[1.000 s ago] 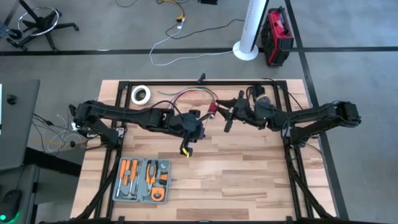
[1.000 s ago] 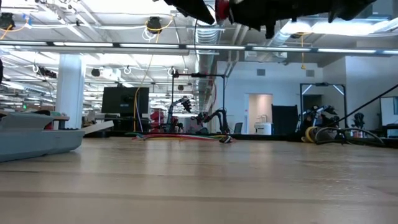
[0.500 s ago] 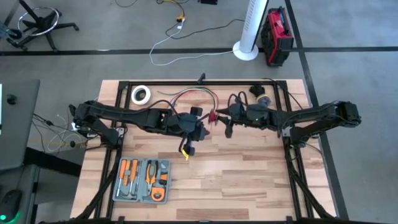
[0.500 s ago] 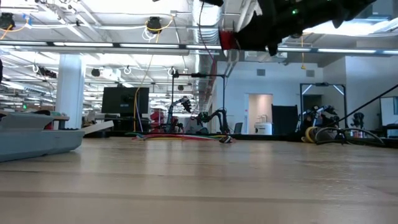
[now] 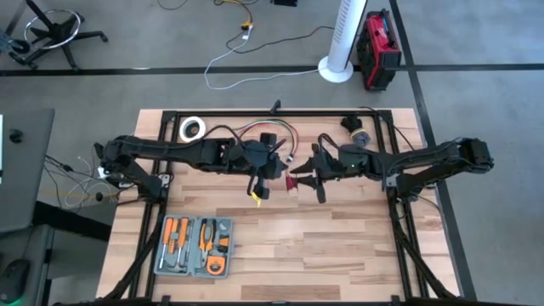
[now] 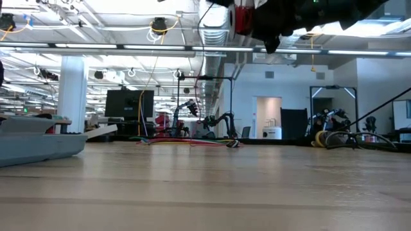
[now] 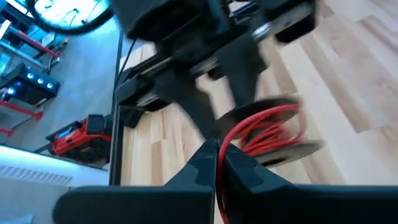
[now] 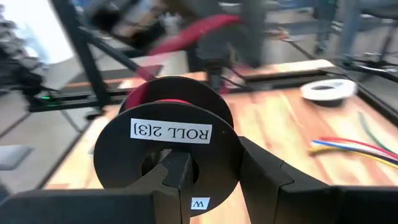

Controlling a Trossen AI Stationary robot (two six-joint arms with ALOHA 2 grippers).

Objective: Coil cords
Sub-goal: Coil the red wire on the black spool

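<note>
Right gripper [image 8: 186, 180]: is clamping one black spool [image 8: 168, 134].
Left gripper [image 7: 217, 163]: is pinching one red wire [image 7: 219, 162] above the table [image 5: 340, 246].

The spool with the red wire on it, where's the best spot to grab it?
Probably as the right gripper does now: one finger through the centre hole of the spool, one outside, coming at its flat labelled face. That leaves the groove clear for the red wire.
</note>
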